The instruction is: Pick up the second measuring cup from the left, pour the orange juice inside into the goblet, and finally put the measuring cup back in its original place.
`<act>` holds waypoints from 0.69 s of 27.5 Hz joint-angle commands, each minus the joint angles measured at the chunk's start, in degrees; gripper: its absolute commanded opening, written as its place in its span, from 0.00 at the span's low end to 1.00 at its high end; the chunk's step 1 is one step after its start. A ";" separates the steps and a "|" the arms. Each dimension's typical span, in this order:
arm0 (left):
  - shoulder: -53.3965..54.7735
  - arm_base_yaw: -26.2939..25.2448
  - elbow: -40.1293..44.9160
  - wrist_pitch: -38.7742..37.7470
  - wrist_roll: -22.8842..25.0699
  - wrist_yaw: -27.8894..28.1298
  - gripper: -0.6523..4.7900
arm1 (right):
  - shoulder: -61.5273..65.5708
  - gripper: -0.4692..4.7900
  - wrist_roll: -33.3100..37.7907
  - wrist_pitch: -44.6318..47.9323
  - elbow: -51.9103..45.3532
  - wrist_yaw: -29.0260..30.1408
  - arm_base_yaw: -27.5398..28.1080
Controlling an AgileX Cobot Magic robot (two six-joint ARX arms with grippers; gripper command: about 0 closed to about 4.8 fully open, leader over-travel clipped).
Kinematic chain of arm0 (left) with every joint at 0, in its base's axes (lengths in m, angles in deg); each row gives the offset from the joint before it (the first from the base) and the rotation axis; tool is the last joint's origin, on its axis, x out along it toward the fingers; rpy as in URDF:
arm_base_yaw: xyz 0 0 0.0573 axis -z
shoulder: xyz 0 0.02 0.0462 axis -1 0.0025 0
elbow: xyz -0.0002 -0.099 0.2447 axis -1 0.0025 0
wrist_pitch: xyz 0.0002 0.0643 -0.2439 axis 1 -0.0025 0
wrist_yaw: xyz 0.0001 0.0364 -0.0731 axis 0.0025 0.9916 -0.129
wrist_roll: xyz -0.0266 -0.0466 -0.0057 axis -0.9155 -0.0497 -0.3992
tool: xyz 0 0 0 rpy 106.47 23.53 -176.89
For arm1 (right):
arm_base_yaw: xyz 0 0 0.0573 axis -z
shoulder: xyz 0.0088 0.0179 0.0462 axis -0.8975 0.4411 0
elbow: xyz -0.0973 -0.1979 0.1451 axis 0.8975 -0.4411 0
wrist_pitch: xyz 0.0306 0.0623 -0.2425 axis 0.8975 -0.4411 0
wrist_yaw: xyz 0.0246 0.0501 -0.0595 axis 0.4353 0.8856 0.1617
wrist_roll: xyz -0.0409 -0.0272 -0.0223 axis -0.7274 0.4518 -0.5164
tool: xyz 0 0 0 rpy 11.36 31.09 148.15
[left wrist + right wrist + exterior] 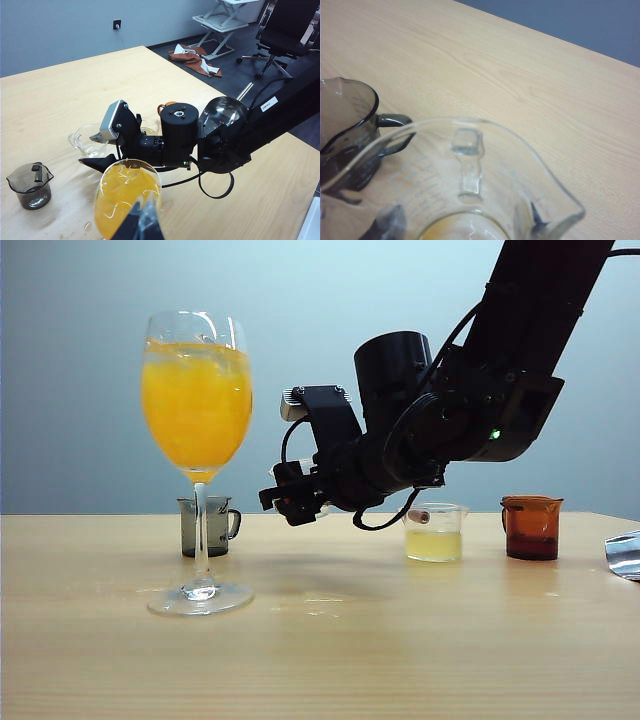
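A pale wood-grain table (330,660). At far left, a smoky grey measuring cup (207,526) sits behind the goblet (199,460), a tall clear stemmed glass whose rounded bowl holds bright, opaque orange juice (196,405). The left gripper (142,222) appears only as dark fingers beside the goblet; they are closed on nothing. Just right, the black right gripper (292,502) hangs low, fingers clamped around the second measuring cup (470,190), clear, flared, nearly empty. Further right stands a clear cup of pale yellow liquid (434,533), then an amber-brown cup (531,527).
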 commanded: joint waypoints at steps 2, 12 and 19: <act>-0.11 0.02 -0.24 0.11 -0.07 -0.48 0.11 | 0.59 0.15 0.37 1.86 1.07 0.15 0.24; -0.11 0.02 -0.24 0.11 -0.13 -0.48 0.11 | 3.23 0.15 0.39 1.77 3.96 0.20 0.24; -0.11 0.02 -0.24 0.11 -0.24 -0.48 0.11 | 5.29 0.15 0.85 1.81 5.66 0.39 0.26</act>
